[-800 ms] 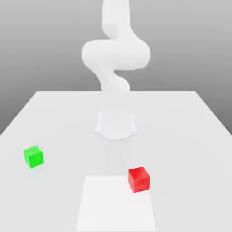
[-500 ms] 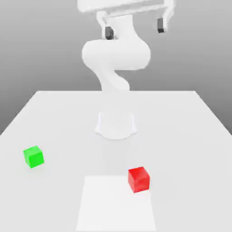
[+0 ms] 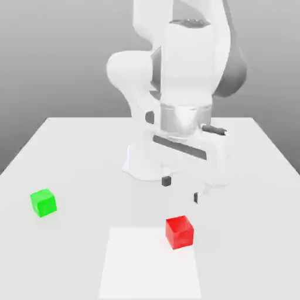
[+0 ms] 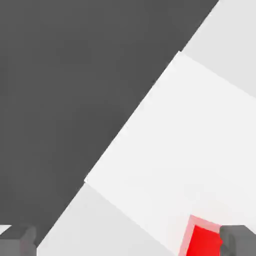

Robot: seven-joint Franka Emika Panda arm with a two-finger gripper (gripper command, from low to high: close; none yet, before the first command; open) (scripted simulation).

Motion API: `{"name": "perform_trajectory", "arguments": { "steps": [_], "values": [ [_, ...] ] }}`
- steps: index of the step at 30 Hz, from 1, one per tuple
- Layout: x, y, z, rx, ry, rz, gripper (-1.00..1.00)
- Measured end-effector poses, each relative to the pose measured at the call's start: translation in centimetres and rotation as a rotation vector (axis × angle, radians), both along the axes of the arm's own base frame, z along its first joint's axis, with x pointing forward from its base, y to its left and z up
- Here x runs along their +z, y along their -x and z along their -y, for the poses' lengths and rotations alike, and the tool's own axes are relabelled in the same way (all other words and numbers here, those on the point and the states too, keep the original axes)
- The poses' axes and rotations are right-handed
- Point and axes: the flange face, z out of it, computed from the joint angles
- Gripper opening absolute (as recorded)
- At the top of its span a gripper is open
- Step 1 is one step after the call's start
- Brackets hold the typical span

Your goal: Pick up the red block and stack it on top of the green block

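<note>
Having dropped from high above, the claw [image 3: 180, 189] hangs with jaws apart, at twelve o'clock of the red block [image 3: 179, 232], ready for grasping.

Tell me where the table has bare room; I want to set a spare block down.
Bare: the stretch between the green block and the red block, and the table along the exterior view's right edge. Crowded: around the red block, where the open gripper hangs just above.
</note>
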Motion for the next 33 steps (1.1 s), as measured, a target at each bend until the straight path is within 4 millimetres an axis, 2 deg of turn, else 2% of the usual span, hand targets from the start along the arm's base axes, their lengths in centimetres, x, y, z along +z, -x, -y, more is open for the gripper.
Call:
{"name": "perform_trajectory", "arguments": {
  "steps": [4,12,13,20,27,28,33],
  "values": [
    [-5.1,3.2,-0.4,-0.154,-0.019,-0.096,0.00],
    [-11.9,3.8,-0.6,-0.191,-0.024,-0.116,0.00],
    [-12.5,3.9,-0.5,-0.190,-0.023,-0.117,-1.00],
    [-12.5,3.9,-0.6,-0.190,-0.024,-0.115,-1.00],
    [-7.2,3.8,-0.7,-0.187,-0.021,-0.114,-1.00],
    [-6.5,3.8,0.0,-0.200,-0.021,-0.115,-1.00],
    [-5.0,3.2,10.7,-0.403,-0.026,-0.111,-1.00]
  ]
}}
